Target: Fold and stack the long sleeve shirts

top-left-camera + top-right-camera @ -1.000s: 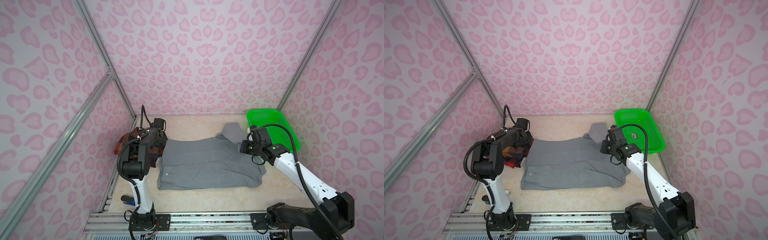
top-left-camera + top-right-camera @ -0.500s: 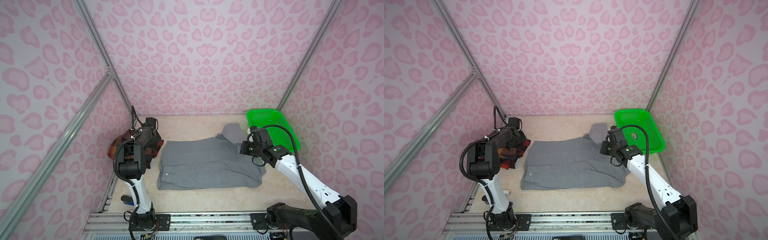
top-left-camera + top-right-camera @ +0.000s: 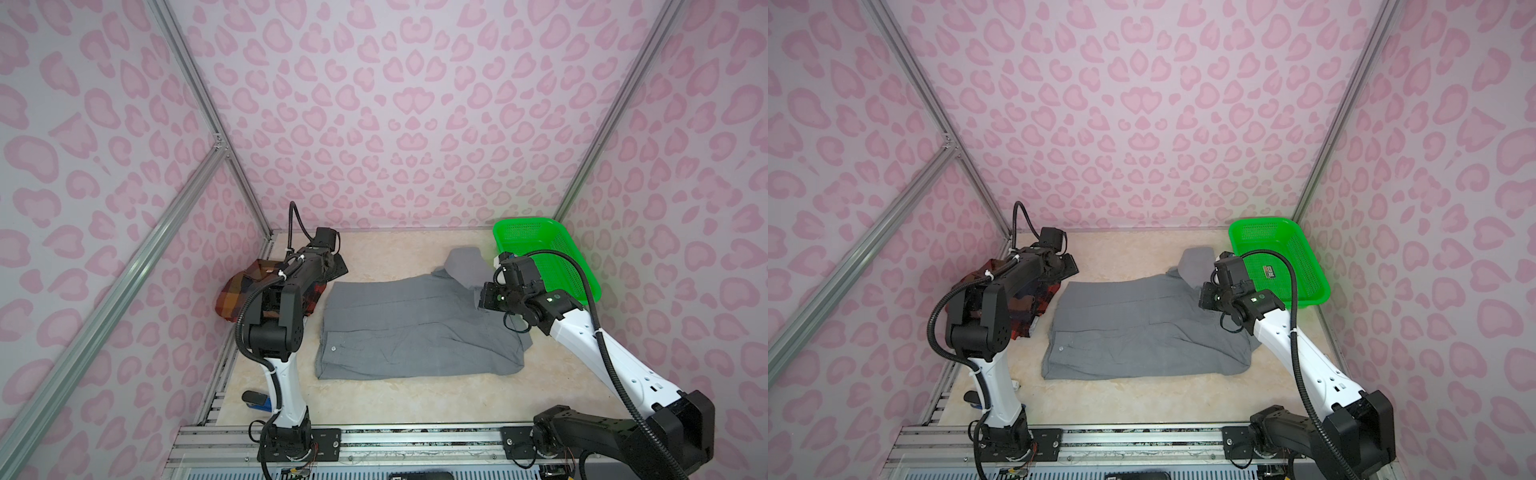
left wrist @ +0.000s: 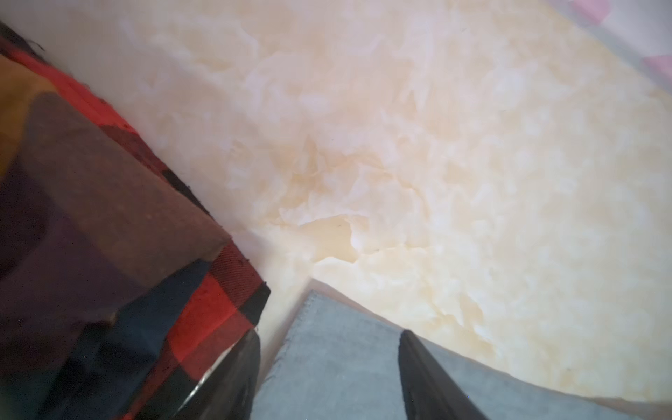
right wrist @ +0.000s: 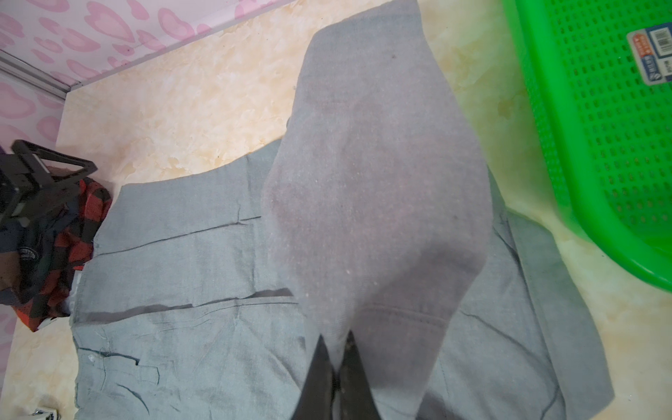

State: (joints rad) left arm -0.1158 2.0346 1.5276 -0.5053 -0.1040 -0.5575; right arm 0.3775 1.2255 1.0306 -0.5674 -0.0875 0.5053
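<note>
While it lies flat on the tabletop (image 3: 395,253), gray shirt (image 3: 415,328) runs its long axis left–right: one end just beside bunched plaid shirt (image 3: 239,291) at the left wall, the other near green basket (image 3: 582,266). Versus one second ago: gray shirt unmoved; left claw (image 4: 327,336) spread wider, empty over its corner. Right claw (image 5: 336,338) clenched on a raised gray fold.

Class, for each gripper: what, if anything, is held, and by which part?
The right gripper is shut on the gray shirt, pinching its raised sleeve. The left gripper is open and holds nothing.
</note>
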